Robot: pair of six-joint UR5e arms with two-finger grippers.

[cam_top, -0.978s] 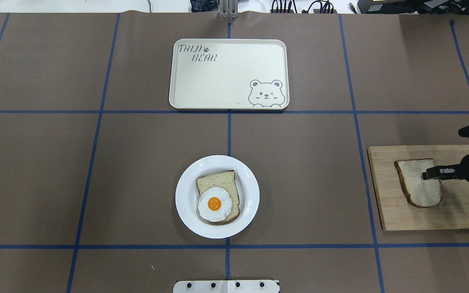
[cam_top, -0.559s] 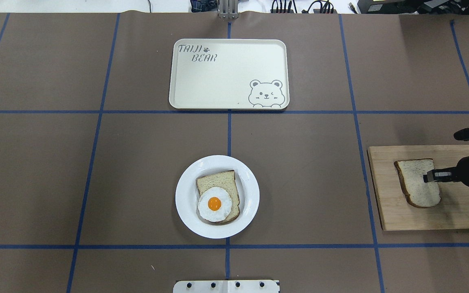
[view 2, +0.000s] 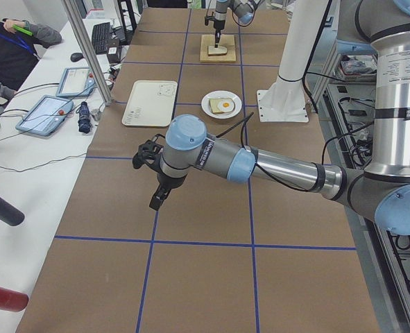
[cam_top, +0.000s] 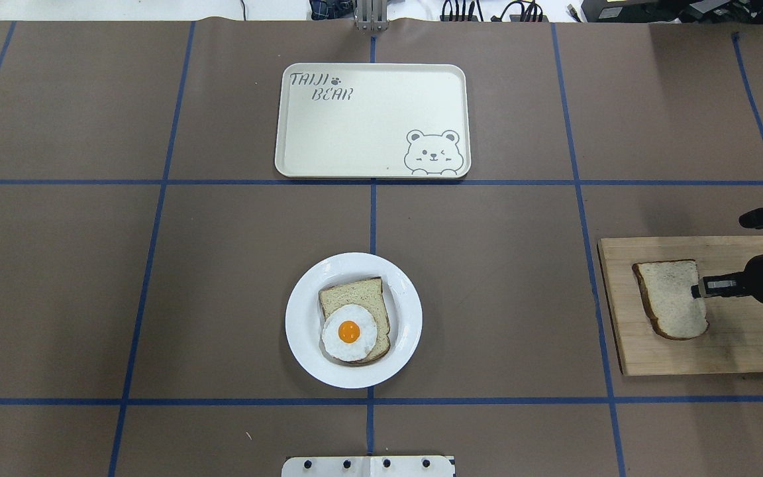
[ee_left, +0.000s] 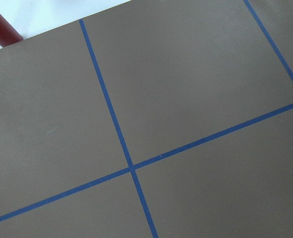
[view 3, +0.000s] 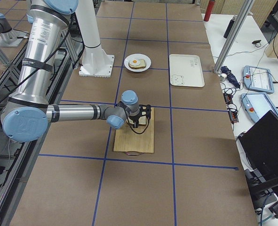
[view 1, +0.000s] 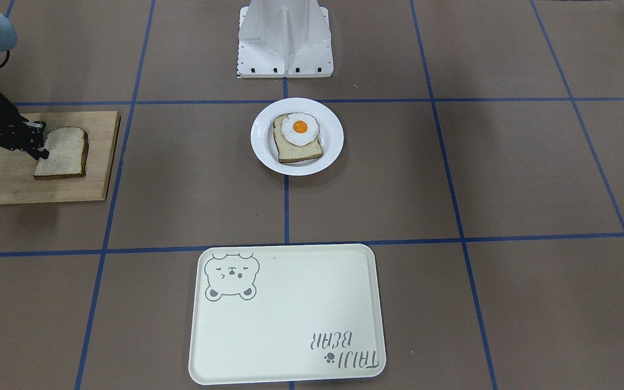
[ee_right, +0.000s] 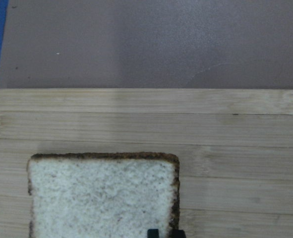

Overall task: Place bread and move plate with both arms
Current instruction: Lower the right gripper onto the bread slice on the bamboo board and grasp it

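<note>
Left gripper [view 2: 155, 203]: hangs over the brown paper table [cam_top: 222, 298] with its blue tape grid, pointing down. It shows only in the side view, so I cannot tell how its jaws stand.

Centre, far side: cream bear-print tray [cam_top: 279, 132].

Centre, near the robot: white plate [cam_top: 302, 324] carrying an egg-topped slice [cam_top: 355, 291].

Right: wooden cutting board [cam_top: 660, 358]. The bread [cam_top: 666, 298] lies on its left part, well apart from the plate.

Right gripper [cam_top: 696, 290]: at the bread's right crust edge, fingers drawn close and pinching that edge. In the wrist view the two tips straddle the crust.
</note>
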